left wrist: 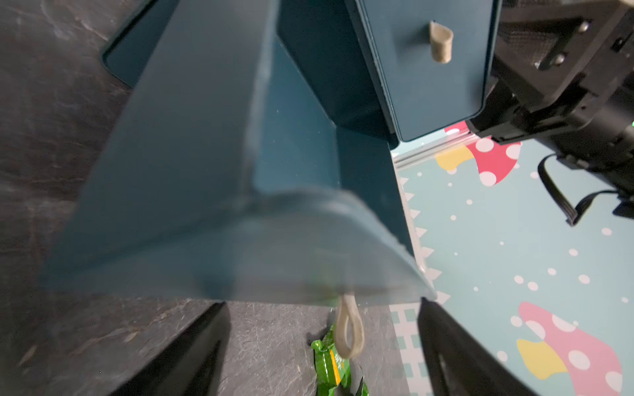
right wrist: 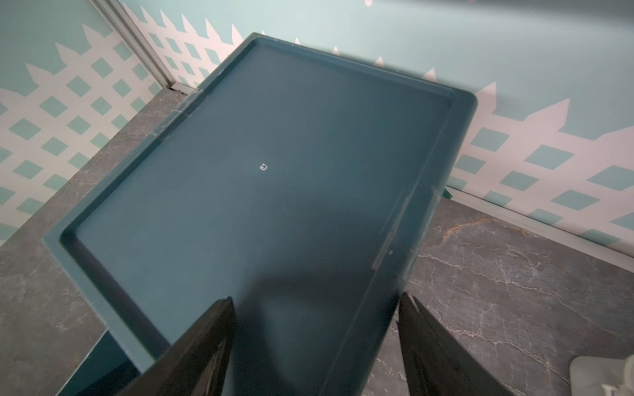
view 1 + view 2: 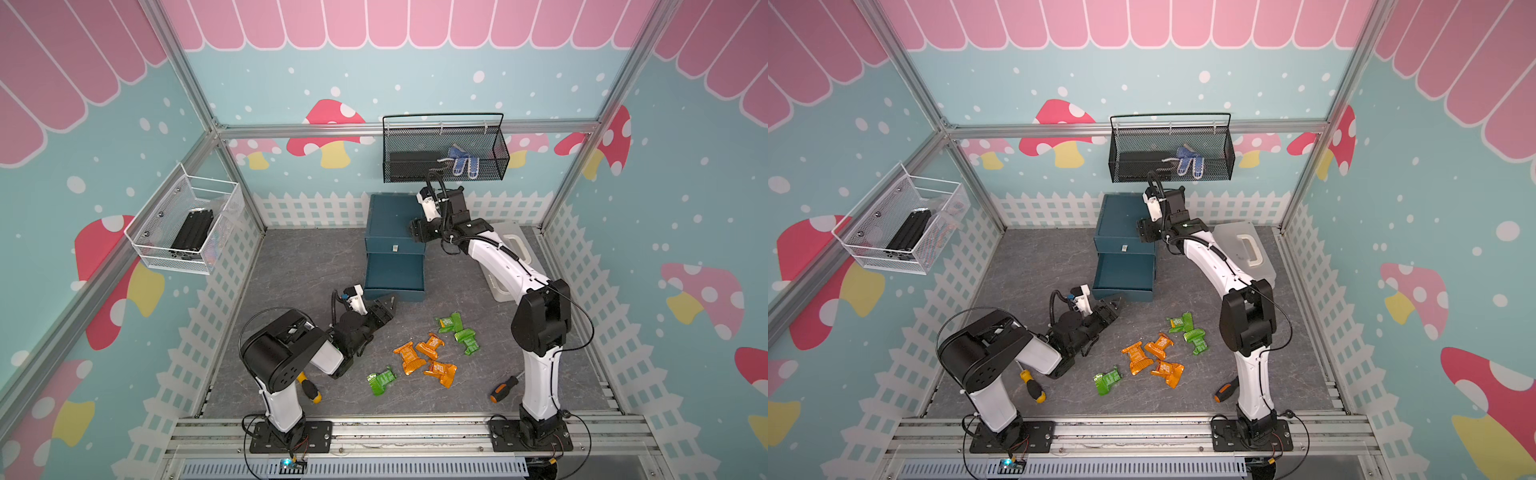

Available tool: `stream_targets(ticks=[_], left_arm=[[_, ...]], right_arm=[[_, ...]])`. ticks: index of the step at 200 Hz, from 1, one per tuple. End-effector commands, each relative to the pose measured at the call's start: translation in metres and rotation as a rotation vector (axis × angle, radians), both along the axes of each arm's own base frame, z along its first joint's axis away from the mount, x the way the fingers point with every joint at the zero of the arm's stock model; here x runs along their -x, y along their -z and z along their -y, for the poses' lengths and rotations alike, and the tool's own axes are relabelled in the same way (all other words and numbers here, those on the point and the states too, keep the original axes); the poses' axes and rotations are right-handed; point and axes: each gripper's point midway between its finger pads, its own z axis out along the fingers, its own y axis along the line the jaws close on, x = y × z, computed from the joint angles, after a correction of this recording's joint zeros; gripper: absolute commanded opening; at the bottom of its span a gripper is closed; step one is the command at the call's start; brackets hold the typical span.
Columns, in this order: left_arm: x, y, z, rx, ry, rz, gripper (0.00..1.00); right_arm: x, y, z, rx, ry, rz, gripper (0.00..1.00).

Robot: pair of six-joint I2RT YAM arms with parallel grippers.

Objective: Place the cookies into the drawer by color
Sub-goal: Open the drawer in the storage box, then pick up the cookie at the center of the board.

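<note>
Six cookies (image 3: 430,345), orange and green, lie loose on the table (image 3: 299,266) before the drawer (image 3: 388,220), its lower tray (image 3: 395,270) pulled out. The left gripper (image 1: 322,308), fingers spread, flanks the tab handle (image 1: 349,331). The right gripper (image 2: 315,301), also spread, straddles the drawer's top edge. A careless left swing could knock the tray shut.

Orange cookies (image 3: 430,346): three. Green cookies (image 3: 450,322): three. Screwdrivers (image 3: 503,389): two. Drawer (image 3: 390,224): one.
</note>
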Motion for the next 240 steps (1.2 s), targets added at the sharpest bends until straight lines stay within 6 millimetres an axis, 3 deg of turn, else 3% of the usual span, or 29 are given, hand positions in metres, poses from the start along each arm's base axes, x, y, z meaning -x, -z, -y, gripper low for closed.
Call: stream_targets(ticks=[1,29,52,77,102,107,112,141,180,201,240], left_arm=[[0.001,-0.008,-0.004,-0.007,-0.006,0.024,0.99],[0.005,-0.012,-0.01,-0.035,-0.02,0.035,0.99],[0.008,-0.002,-0.013,-0.147,-0.012,-0.045,0.99],[0.016,-0.007,-0.021,-0.237,-0.03,-0.055,0.99],[0.02,-0.006,-0.03,-0.279,-0.038,-0.084,0.99],[0.022,-0.006,-0.03,-0.288,-0.031,-0.088,0.99],[0.023,-0.006,-0.031,-0.299,-0.026,-0.093,0.99],[0.034,-0.013,-0.036,-0.333,-0.007,-0.085,0.99],[0.051,-0.033,-0.041,-0.378,0.039,-0.026,0.99],[0.061,-0.024,-0.037,-0.535,0.16,-0.079,0.99],[0.072,-0.027,-0.027,-0.478,0.234,-0.058,0.99]], right_arm=[[0.011,0.005,-0.006,0.001,-0.047,-0.058,0.78],[0.016,-0.005,-0.006,-0.009,-0.055,-0.046,0.78],[0.026,-0.019,0.002,0.042,-0.071,-0.035,0.78],[0.036,-0.031,0.007,0.036,-0.068,-0.02,0.79],[0.051,-0.036,0.008,0.012,-0.086,-0.028,0.78],[0.052,-0.03,0.01,0.019,-0.082,-0.04,0.78],[0.058,-0.043,0.013,0.007,-0.078,-0.014,0.78],[0.083,-0.045,0.023,-0.012,-0.076,0.002,0.79],[0.121,-0.031,0.033,-0.052,-0.051,-0.042,0.79],[0.143,-0.018,0.037,-0.05,-0.035,-0.061,0.79],[0.175,0.004,0.046,-0.066,0.017,-0.111,0.77]])
